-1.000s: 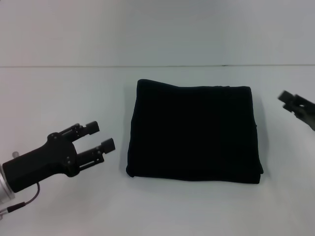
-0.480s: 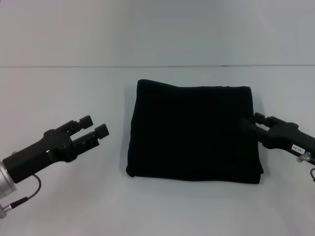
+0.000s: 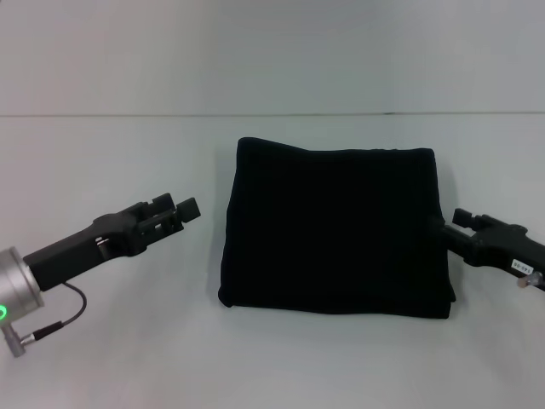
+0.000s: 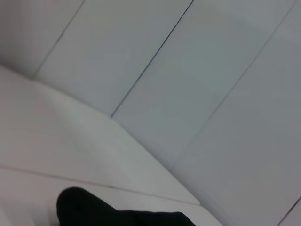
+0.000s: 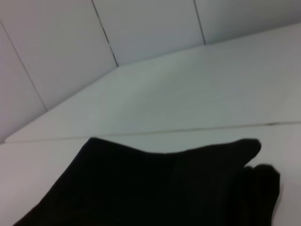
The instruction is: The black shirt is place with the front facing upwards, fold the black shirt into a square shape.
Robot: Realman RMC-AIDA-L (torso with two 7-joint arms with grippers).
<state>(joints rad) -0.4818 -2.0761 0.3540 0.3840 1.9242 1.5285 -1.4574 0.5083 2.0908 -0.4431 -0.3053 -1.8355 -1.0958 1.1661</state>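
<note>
White tabletop (image 3: 102,153) runs back to a pale wall, and the black shirt (image 3: 334,228) lies in the centre of the frame, already folded into a squarish block, with neither lettering nor neck label showing. At lower left the left gripper (image 3: 177,213) hangs just beside the shirt's left edge, apart from it, its jaws open and holding nothing. At centre right the right gripper (image 3: 446,230) sits at the shirt's right edge, black on black, so I cannot tell how its jaws stand or whether they touch or pinch the cloth (its wrist view shows only fabric and table). The likely risk is on that side: if a finger has caught a layer, pulling away could drag the top fold open or skew the block. A sideways nudge from the left gripper could likewise ruffle the near corner. The shirt's layers and hems merge into one dark mass.
</note>
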